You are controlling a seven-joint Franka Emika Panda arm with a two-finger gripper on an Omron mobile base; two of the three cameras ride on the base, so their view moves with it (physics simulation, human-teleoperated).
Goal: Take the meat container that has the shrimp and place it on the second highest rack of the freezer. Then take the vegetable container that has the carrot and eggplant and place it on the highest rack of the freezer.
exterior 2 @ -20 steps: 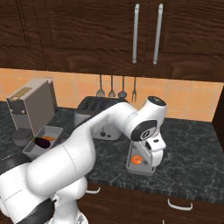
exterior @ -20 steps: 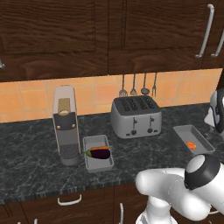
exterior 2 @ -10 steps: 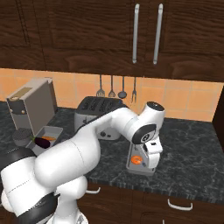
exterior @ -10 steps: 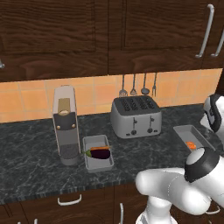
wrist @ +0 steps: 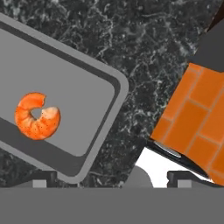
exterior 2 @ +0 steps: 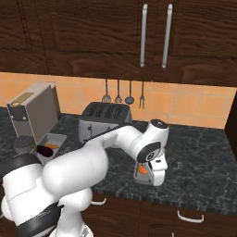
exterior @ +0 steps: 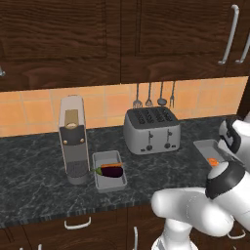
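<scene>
End effector position: the end effector [exterior 2: 155, 172] is being lowered over the meat container [exterior 2: 142, 174] at the right end of the worktop [exterior 2: 199, 162]; over the last second the wrist is seen sinking from above the tray to just over its near edge.
End effector state: the fingers are being held fully spread, released, with nothing between them; the finger tips [wrist: 41, 180] are being presented at the bottom of the hand view, one over the tray's corner and the other beyond its rim.
Shrimp: the shrimp [wrist: 37, 115] is lying on the floor of the meat container [wrist: 65, 113], off to one side of the line of approach.
Vegetable container: the vegetable container [exterior: 108, 170], with the eggplant [exterior: 110, 171] and the carrot [exterior: 111, 165] in it, is being left untouched beside the coffee machine [exterior: 73, 141], well apart from the arm.
Toaster: the toaster [exterior: 151, 130] is standing between the two trays.
Meaning for the task: the first grasp is judged to be in preparation; the tray rim is being lined up between the open fingers, and no lift is yet being made.
Freezer: its whereabouts cannot be told from these views.
</scene>
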